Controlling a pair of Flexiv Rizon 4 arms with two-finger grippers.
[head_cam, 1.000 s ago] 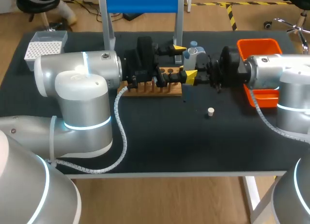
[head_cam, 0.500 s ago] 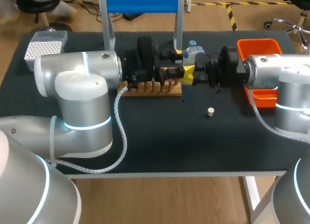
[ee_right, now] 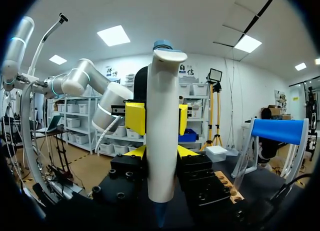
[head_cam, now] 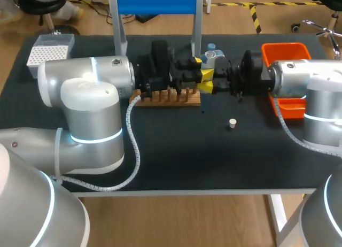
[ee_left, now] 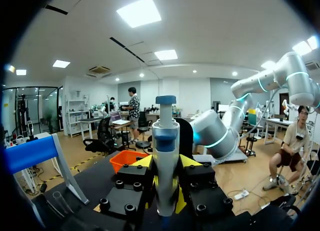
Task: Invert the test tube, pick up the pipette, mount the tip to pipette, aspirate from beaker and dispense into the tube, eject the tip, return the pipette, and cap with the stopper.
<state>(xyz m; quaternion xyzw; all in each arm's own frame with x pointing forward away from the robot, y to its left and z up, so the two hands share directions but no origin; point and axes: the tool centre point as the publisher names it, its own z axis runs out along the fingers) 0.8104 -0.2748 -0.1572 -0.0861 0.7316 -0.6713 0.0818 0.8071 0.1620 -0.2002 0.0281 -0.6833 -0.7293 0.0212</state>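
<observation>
Both claws are on the pipette [ee_right: 162, 116] right now, and it's held upright just above the right end of the wooden rack [head_cam: 165, 97]. Your left claw [ee_left: 165, 191] looks clenched around the barrel, and your right claw [ee_right: 161, 166] is clenched on it from the opposite side, so it's a shared hold. That's your danger: move either arm while the other is locked on and you'll twist the barrel or drag it off vertical. Let one go before the other is truly firm and it can slide down onto the rack. A tilted hold would, I'd judge, spoil seating a tip at the tip box [head_cam: 51, 53], well off the rack's left end. The stopper [head_cam: 232, 123] lies loose on the worktop [head_cam: 176, 161] near the rack's right end, and a low sweep would send it rolling
</observation>
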